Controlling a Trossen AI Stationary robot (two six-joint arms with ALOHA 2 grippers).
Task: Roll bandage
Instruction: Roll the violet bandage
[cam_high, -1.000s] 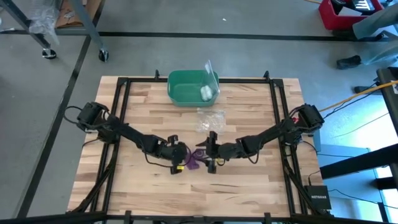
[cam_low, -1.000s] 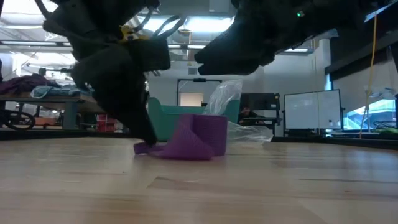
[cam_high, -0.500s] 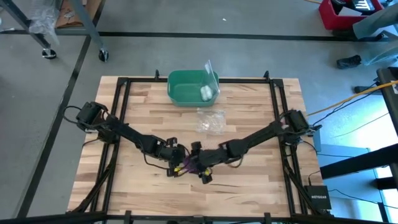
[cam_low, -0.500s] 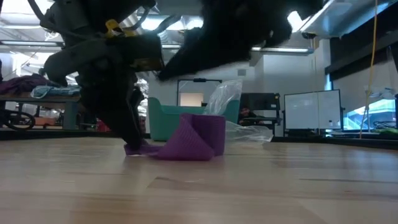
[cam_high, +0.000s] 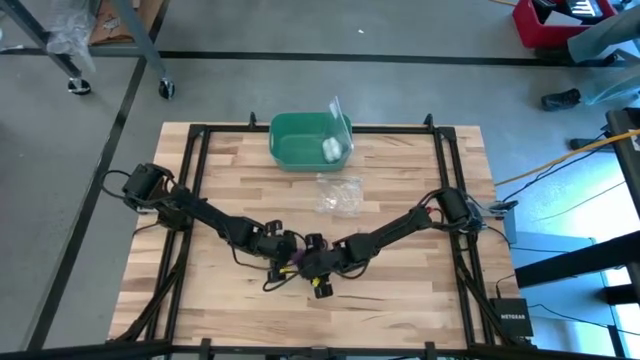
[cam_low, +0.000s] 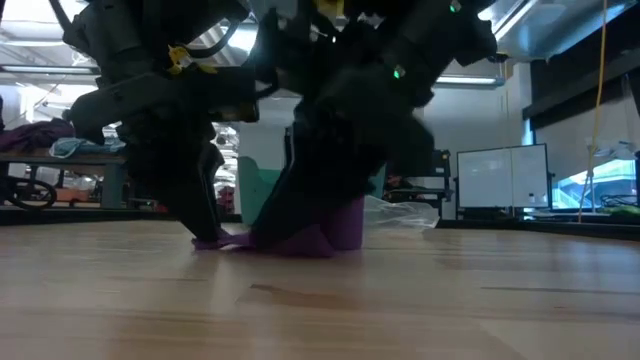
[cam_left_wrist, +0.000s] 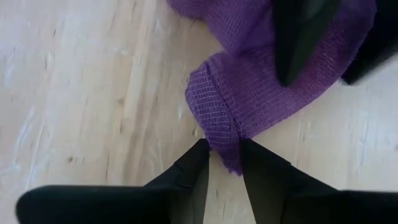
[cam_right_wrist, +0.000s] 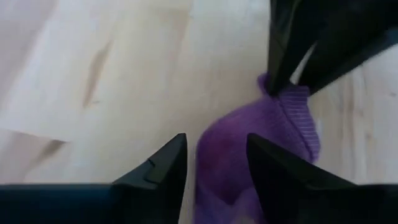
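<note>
Got my left hand (cam_left_wrist: 222, 163) pinching one end of the purple bandage (cam_left_wrist: 261, 93) on the table (cam_high: 400, 290), front middle. My right hand (cam_right_wrist: 216, 171) straddles it, fingers apart.

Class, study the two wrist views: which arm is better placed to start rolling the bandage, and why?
Probably the right. The right claw straddles the bulkier folded part of the purple bandage, with its fingers on both sides. The left claw only pinches the strip's end against the table, so it suits anchoring.
</note>
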